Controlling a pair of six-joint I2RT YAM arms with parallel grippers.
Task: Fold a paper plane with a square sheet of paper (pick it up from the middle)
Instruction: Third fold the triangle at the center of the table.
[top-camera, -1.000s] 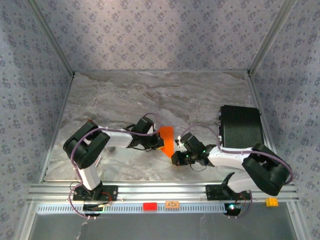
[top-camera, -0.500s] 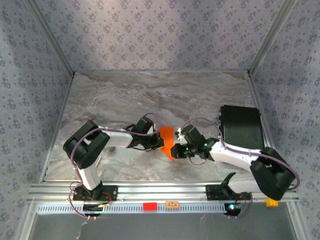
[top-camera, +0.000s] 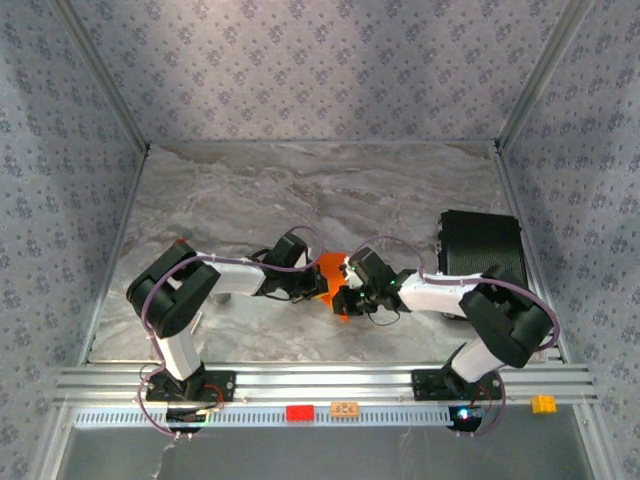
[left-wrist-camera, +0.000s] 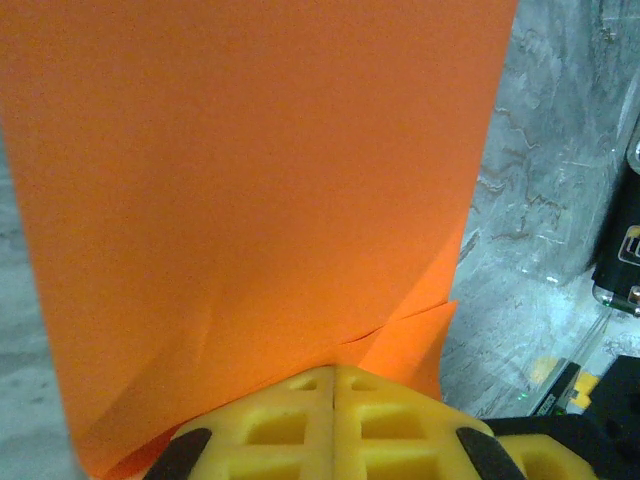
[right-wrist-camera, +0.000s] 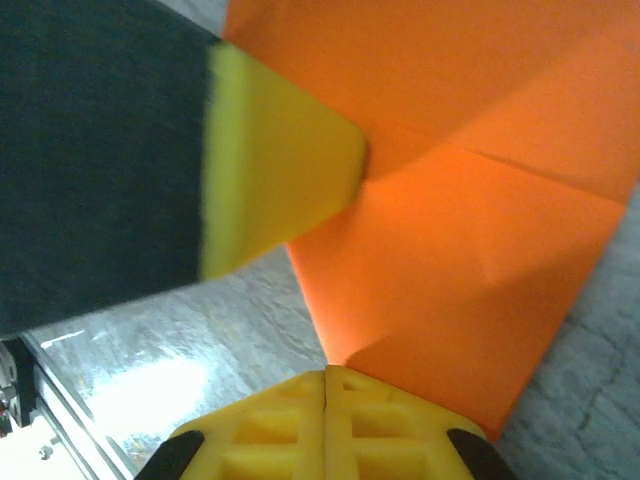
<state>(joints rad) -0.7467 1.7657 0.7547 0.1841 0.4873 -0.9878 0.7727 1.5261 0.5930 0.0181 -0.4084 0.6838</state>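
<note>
The square sheet of paper (top-camera: 333, 268) is bright orange, folded into layers with creases, and lying on the marble table between both arms. My left gripper (top-camera: 322, 287) comes at it from the left. In the left wrist view the yellow fingertips (left-wrist-camera: 300, 395) of my left gripper (left-wrist-camera: 333, 372) are pressed together on the sheet's (left-wrist-camera: 250, 180) near edge. My right gripper (top-camera: 345, 297) meets the sheet from the right. Close up, my right gripper (right-wrist-camera: 327, 374) is shut on a lower corner of the sheet (right-wrist-camera: 480, 230), with the left finger (right-wrist-camera: 275, 190) just above.
A black box (top-camera: 483, 255) stands on the table at the right, close behind the right arm. Small red (top-camera: 298, 412), orange (top-camera: 345, 408) and yellow (top-camera: 543, 403) blocks lie on the front rail. Patterned walls enclose the table on three sides.
My right arm has swung left and stretched out to the paper, and its gripper has closed on the lower corner. The left gripper has kept still, holding the sheet.
</note>
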